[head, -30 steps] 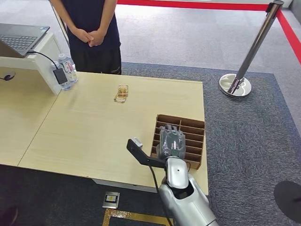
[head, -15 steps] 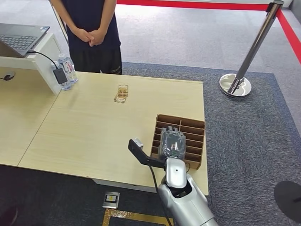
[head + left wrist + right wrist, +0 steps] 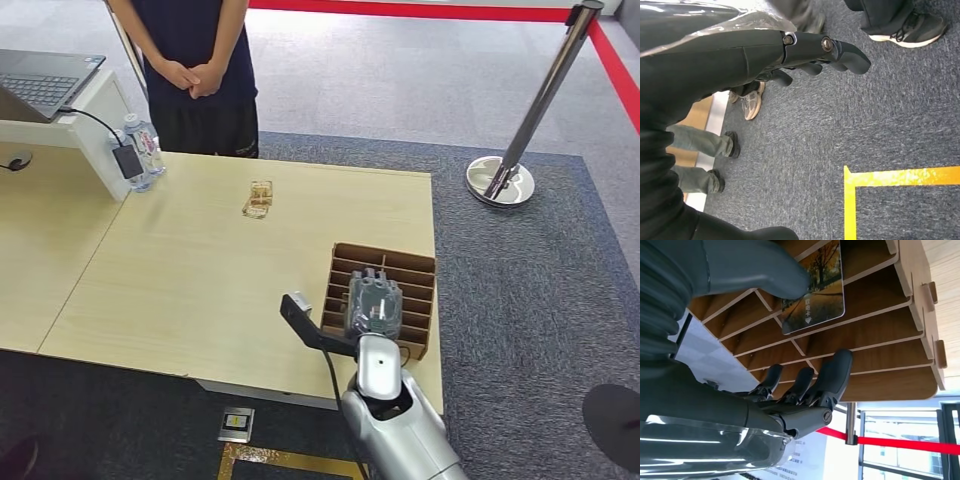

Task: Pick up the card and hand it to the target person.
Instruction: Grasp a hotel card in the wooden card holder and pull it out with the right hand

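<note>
We are reaching: right robot hand (image 3: 753, 340), fingers spread and empty, at the card (image 3: 814, 287) in the rack (image 3: 407, 275) at four o'clock on the counter (image 3: 189, 270); next, pinch it.

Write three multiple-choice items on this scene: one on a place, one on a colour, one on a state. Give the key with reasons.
1. Where does the brown slotted cardboard rack stand?
A. on the laptop
B. at the near right corner of the light wooden table
C. on the carpet

2. What colour is the barrier belt behind the table?
A. red
B. yellow
C. green

3. What is the robot's right hand doing?
A. hanging beside the floor
B. holding a bottle
C. reaching into the rack at the autumn-tree picture card

Key: 1 B, the head view shows the rack there. 2 A, the belt runs red. 3 C, the right wrist view shows the thumb against the card, still in its slot.
</note>
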